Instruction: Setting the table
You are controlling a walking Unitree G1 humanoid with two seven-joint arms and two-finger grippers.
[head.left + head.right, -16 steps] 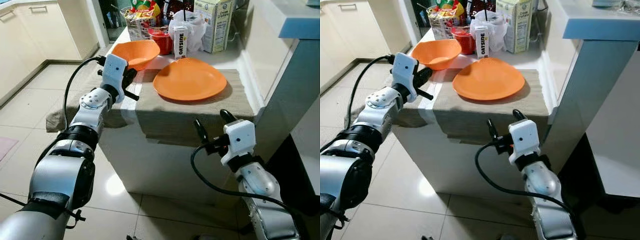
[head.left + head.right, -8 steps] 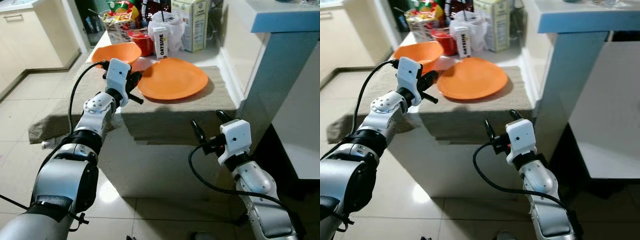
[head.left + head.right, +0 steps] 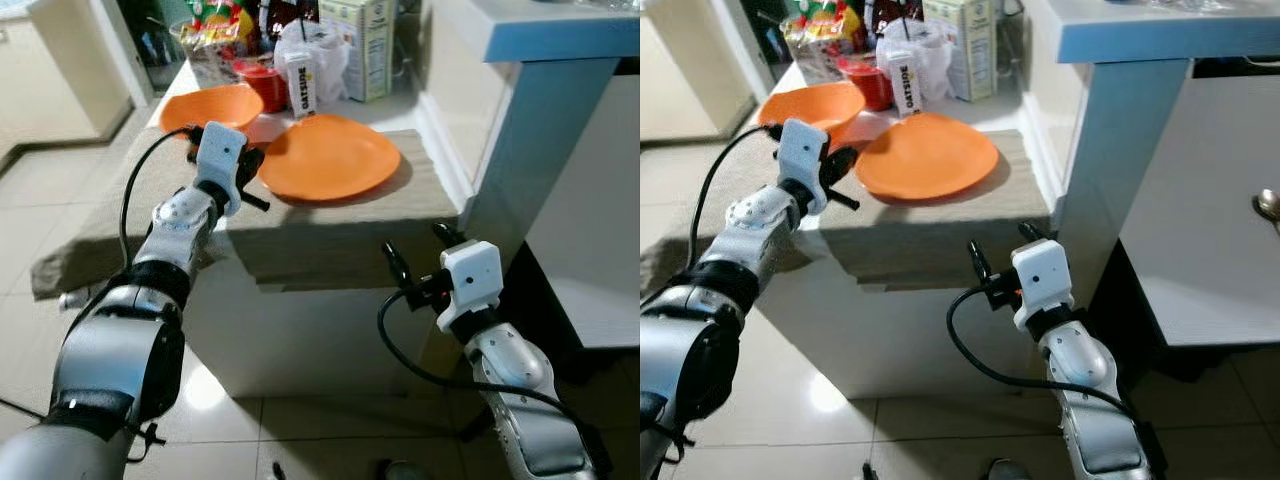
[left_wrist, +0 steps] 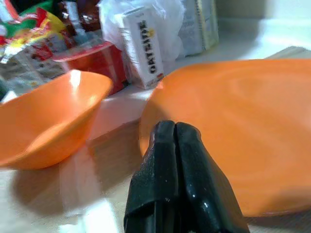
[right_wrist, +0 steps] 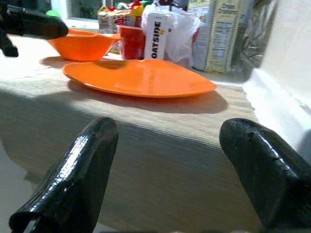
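Left hand (image 3: 250, 172) pinched empty at plate (image 3: 330, 157) rim; right hand (image 3: 415, 262) spread just off counter edge.

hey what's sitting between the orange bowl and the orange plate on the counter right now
The left gripper, jaws shut, hovers between the orange bowl and the orange plate. The left wrist view shows bare cloth and white counter top in that gap beyond it.

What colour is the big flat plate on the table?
The plate is orange, the same as the bowl beside it. It shows best in the left eye view.
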